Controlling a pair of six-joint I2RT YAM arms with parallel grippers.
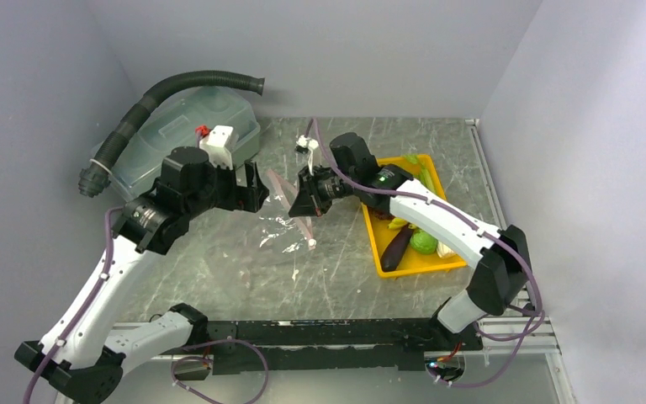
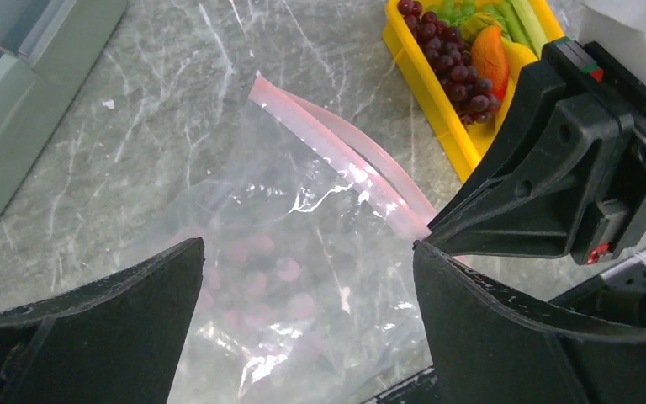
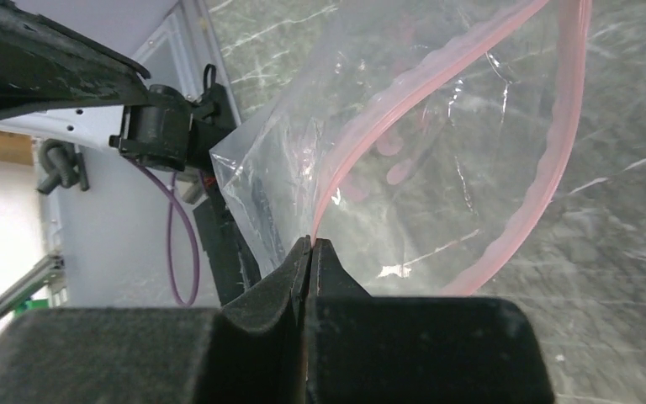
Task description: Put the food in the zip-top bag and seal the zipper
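The clear zip-top bag [image 1: 290, 220] lies crumpled mid-table, its mouth lifted. My right gripper [image 3: 311, 242] is shut on one lip of the pink zipper [image 3: 404, 93], which holds the mouth [image 3: 471, 151] agape. In the top view the right gripper [image 1: 309, 202] hangs just right of the bag. My left gripper [image 2: 307, 245] stands wide open above the bag [image 2: 303, 278], gripping nothing, with the zipper [image 2: 345, 160] ahead of its fingers. The food sits in the yellow tray [image 1: 385, 268]: grapes [image 2: 454, 63], pepper [image 2: 489, 57], celery [image 2: 526, 21], eggplant [image 1: 397, 248], a round green vegetable [image 1: 423, 242].
A large translucent lidded tub [image 1: 185, 135] with a black corrugated hose [image 1: 160, 97] over it stands at the back left. Grey walls close in the table on three sides. The two grippers are close together over the bag.
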